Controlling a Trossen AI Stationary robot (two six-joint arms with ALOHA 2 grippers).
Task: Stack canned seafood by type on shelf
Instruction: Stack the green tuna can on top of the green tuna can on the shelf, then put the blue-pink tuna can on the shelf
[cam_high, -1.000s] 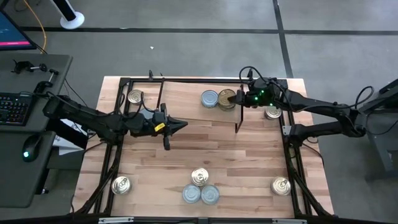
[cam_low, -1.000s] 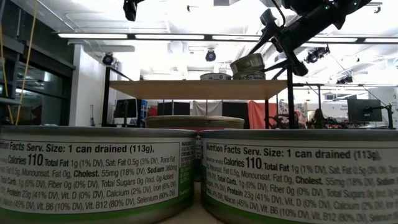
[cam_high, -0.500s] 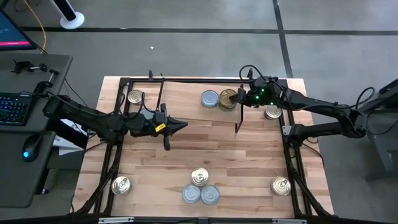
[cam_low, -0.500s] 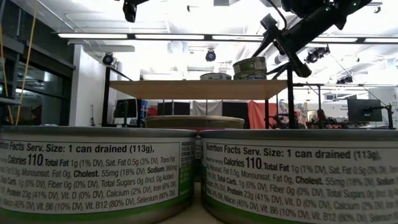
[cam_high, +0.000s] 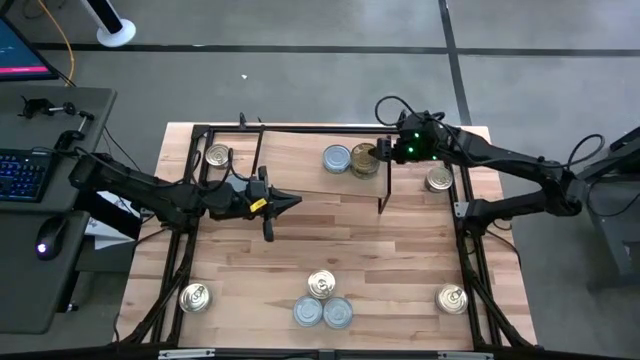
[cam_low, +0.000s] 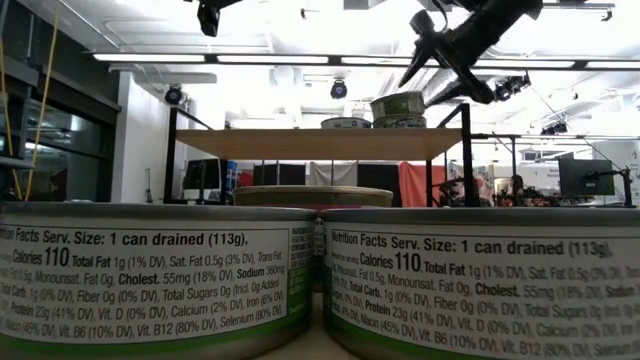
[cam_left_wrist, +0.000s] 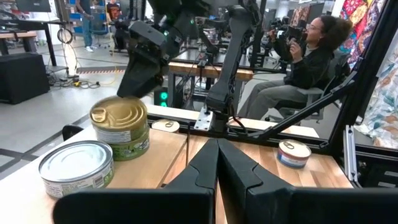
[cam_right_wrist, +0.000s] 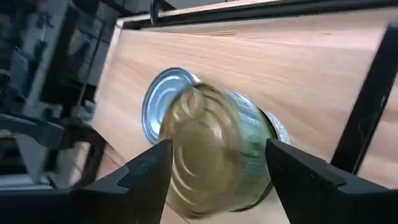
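1. Grey floor surrounds the light-wood counter. High view: the right claw hovers just beside the gold-lidded round tin stacked on the light-wood shelf; the left claw waits mid-counter.
2. Low view: that tin sits tilted atop another.
3. Right wrist view: the fingers stand apart, straddling the tin, apparently not gripping.
4. Left wrist view: the left claw's fingers meet, empty.

Shiny gold metal tins with paper labels; pale, smooth, matt wooden shelf.
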